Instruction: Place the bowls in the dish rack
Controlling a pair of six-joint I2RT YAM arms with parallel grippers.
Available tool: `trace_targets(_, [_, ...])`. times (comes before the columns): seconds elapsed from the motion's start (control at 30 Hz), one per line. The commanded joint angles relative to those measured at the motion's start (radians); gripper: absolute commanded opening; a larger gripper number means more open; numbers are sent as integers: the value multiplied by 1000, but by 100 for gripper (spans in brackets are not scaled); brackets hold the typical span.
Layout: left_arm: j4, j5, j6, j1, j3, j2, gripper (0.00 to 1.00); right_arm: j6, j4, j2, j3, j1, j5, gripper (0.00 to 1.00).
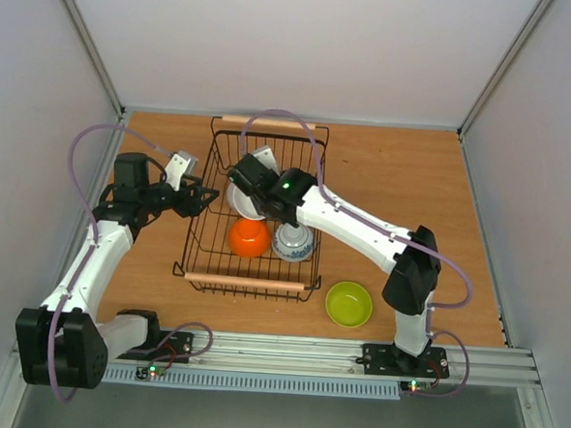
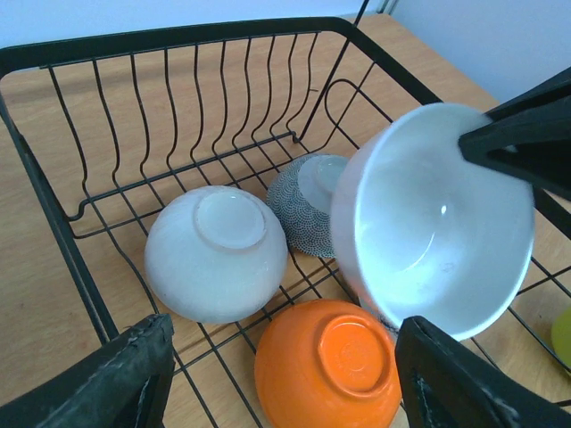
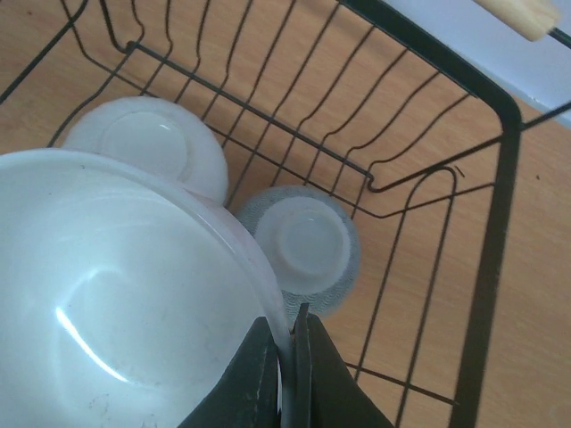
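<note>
**Over the rack (image 1: pixel 315 264), a white bowl in the right hand (image 3: pixel 285 319)**

Inside the black wire rack, the right hand is closed tight on the rim of the held bowl (image 2: pixel 437 223), with one finger inside the rim and one outside. That bowl is plain glossy white and deep-sided. It is tipped on edge, its hollow facing the rack's left side. It hangs low over the middle of the rack, and whether it touches the wires cannot be told.

Four more bowls lie upside down on the rack floor:
- The pale bowl (image 2: pixel 214 254) is matte and greyish white, with a shallow round foot.
- The patterned bowl (image 2: pixel 308 201) sits just beside it, blue-grey with fine dots and a plain foot.
- The orange bowl (image 2: pixel 326 361) lies near both, closer to the front one of the two wooden handles (image 1: pixel 247 282).
- The blue-and-white bowl sits to the right of the orange one.

The held bowl hangs farther back than the orange one.

The green bowl (image 1: pixel 349 303) is lime-coloured and sits upright on the counter (image 1: pixel 404 182). It is outside the rack, off its front right corner.

The left hand (image 1: pixel 207 197) is at the rack's left wall, its fingers spread wide and holding nothing.
</note>
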State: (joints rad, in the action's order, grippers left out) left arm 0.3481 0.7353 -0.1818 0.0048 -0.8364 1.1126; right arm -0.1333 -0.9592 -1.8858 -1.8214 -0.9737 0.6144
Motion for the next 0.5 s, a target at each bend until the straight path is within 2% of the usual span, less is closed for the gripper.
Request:
trace_targets(0.0, [-11, 40, -21, 0, -10, -13, 69, -29, -15, -42, -90, -42, 40, 1])
trace_targets(0.23, [-1, 40, -25, 0, -17, 10, 69, -62, -54, -139, -244, -114, 72, 1])
trace_targets(0.33, [1, 38, -28, -35, -19, 12, 67, -73, -48, -146, -275, -132, 81, 1])
trace_targets(0.37, [4, 38, -31, -35, -21, 14, 63, -76, -45, -144, -281, -135, 82, 1])
trace_targets(0.4, [10, 42, -34, -37, -23, 17, 54, -78, -41, -143, -284, -137, 82, 1])
trace_targets(0.47, [24, 58, -45, -37, -32, 26, 27, -83, -30, -138, -283, -138, 83, 1])
